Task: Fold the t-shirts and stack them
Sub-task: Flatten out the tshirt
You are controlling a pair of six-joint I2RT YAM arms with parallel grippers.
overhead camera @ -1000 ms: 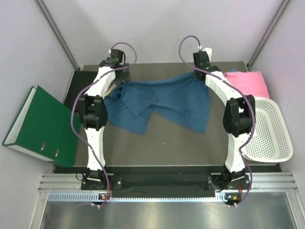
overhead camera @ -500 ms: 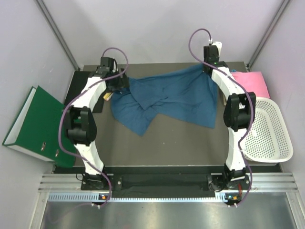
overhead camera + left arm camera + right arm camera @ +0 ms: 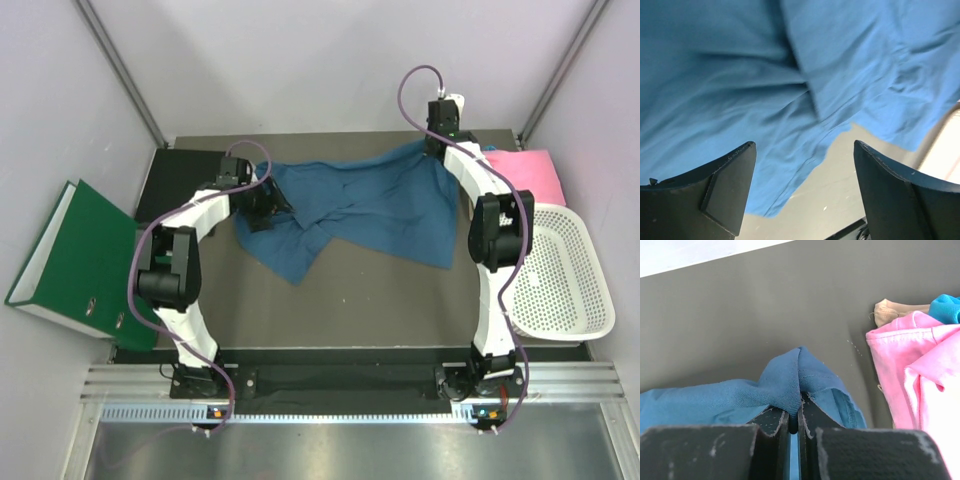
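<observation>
Spreading seemed in hand: the teal-blue t-shirt point(image 3: 350, 215) lay rumpled beside the pink t-shirt point(image 3: 522, 166), with the right gripper point(image 3: 794, 412) clamped on its far right corner. The left gripper point(image 3: 802, 150) hung with jaws apart over the left side, likely needing a grip there.

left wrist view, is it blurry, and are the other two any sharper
Left wrist: blue shirt soft and smeared, tool fingers crisper. Right wrist: cloth weave at the pinch is sharp. Top external: even light, sharp, only faint shadows.
</observation>
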